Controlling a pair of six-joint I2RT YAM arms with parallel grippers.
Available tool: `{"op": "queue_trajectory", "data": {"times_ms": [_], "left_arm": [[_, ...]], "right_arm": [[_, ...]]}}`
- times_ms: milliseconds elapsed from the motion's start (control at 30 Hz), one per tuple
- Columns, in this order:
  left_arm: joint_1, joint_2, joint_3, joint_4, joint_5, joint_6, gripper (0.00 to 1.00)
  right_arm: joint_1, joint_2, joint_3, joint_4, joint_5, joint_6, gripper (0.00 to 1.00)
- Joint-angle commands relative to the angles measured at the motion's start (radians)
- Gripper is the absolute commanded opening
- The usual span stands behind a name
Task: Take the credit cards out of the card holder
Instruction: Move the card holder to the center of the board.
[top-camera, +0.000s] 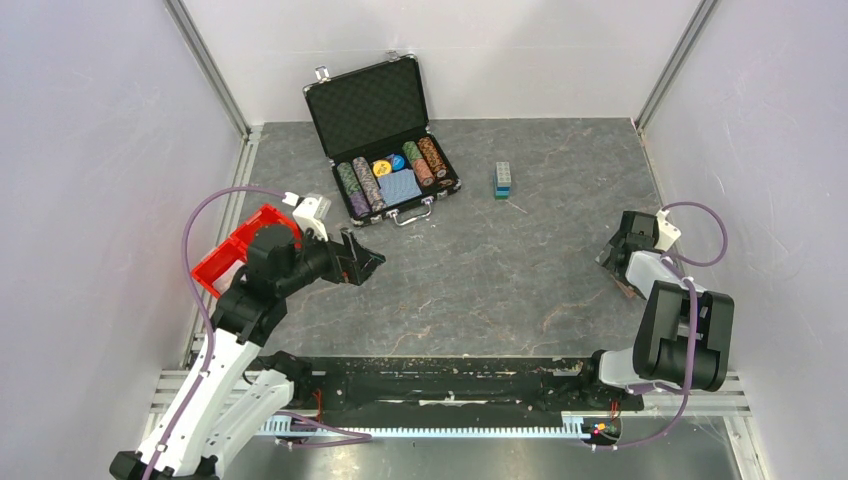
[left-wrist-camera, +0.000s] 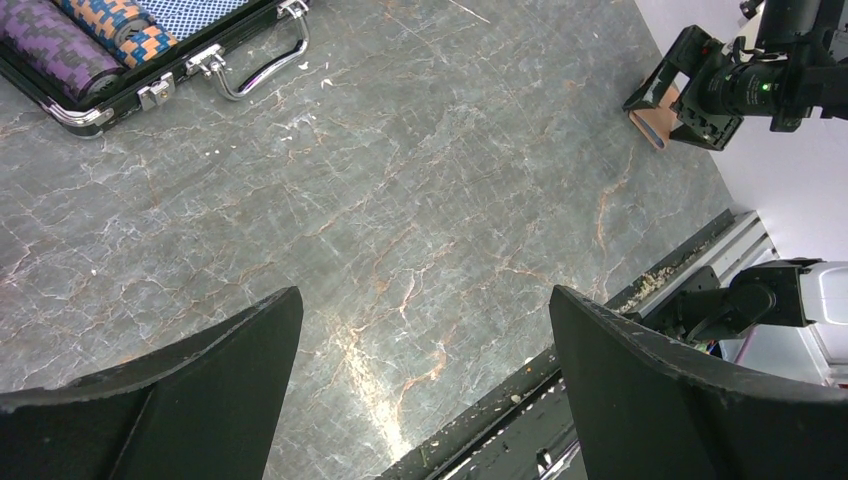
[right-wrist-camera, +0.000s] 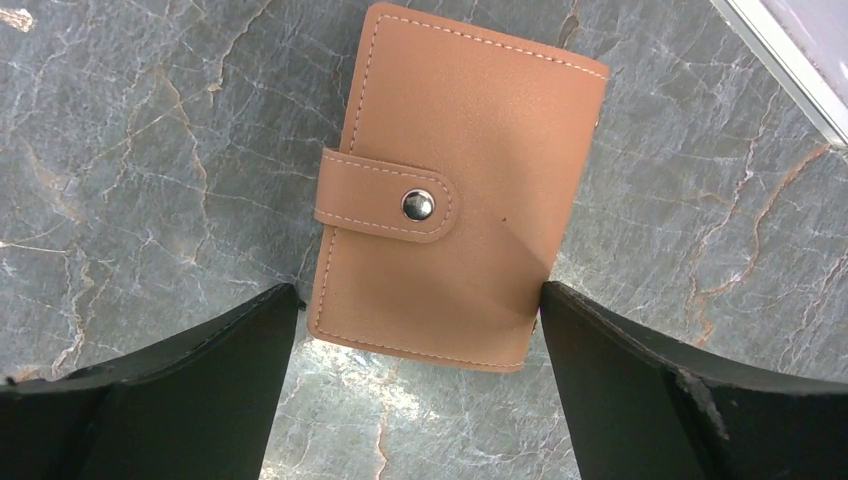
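Note:
The card holder (right-wrist-camera: 460, 190) is a tan leather wallet lying flat on the grey marbled table, its tab snapped shut with a metal stud. The credit cards are hidden inside it. My right gripper (right-wrist-camera: 418, 292) is open just above it. The fingers straddle the holder's near end: the right finger meets its edge and the left one stands a little off. In the left wrist view the holder (left-wrist-camera: 655, 120) shows as a tan sliver under the right gripper (left-wrist-camera: 700, 85). My left gripper (left-wrist-camera: 425, 292) hangs open over bare table at mid-left, with nothing between its fingers.
An open black poker-chip case (top-camera: 385, 130) stands at the back centre. A red bin (top-camera: 235, 250) sits behind the left arm. A small blue-green block (top-camera: 503, 180) lies to the right of the case. The right wall runs close beside the card holder.

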Motion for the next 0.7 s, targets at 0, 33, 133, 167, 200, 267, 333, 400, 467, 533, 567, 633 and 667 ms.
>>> {"op": "queue_trajectory", "data": {"times_ms": [0,33,133,167,200,267,333,400,467,533,567,633,667], "left_arm": [[-0.004,-0.010,0.005,0.001,-0.027,0.066,1.00],[-0.005,-0.008,0.008,-0.004,-0.034,0.069,1.00],[-0.005,-0.010,0.011,-0.006,-0.033,0.070,1.00],[-0.005,-0.013,0.011,-0.006,-0.032,0.070,1.00],[-0.004,-0.015,0.011,-0.006,-0.036,0.070,1.00],[-0.006,-0.020,0.011,-0.007,-0.049,0.071,1.00],[-0.005,-0.026,0.012,-0.007,-0.055,0.073,1.00],[-0.005,-0.032,0.012,-0.009,-0.062,0.073,1.00],[-0.005,-0.037,0.011,-0.014,-0.074,0.073,1.00],[-0.006,-0.035,0.012,-0.021,-0.094,0.073,1.00],[-0.004,-0.033,0.014,-0.025,-0.107,0.073,1.00],[-0.005,-0.027,0.018,-0.033,-0.125,0.076,1.00],[-0.005,-0.026,0.019,-0.036,-0.134,0.077,1.00]], "right_arm": [[-0.005,0.003,-0.035,-0.018,-0.051,0.011,0.91],[-0.005,-0.002,-0.040,-0.016,-0.061,0.007,0.89],[-0.002,-0.020,-0.065,0.006,-0.144,-0.008,0.80],[0.001,-0.024,-0.074,0.011,-0.182,-0.014,0.78],[0.009,-0.027,-0.081,0.013,-0.205,-0.015,0.76],[0.043,-0.035,-0.087,0.009,-0.227,-0.020,0.73],[0.099,-0.051,-0.091,0.005,-0.229,-0.030,0.72],[0.158,-0.074,-0.092,-0.006,-0.230,-0.035,0.72],[0.228,-0.091,-0.092,-0.014,-0.242,-0.034,0.70],[0.314,-0.106,-0.093,-0.025,-0.242,-0.029,0.68],[0.358,-0.113,-0.095,-0.027,-0.245,-0.026,0.68],[0.436,-0.123,-0.101,-0.034,-0.247,-0.016,0.67],[0.483,-0.128,-0.104,-0.034,-0.249,-0.013,0.67]]}}
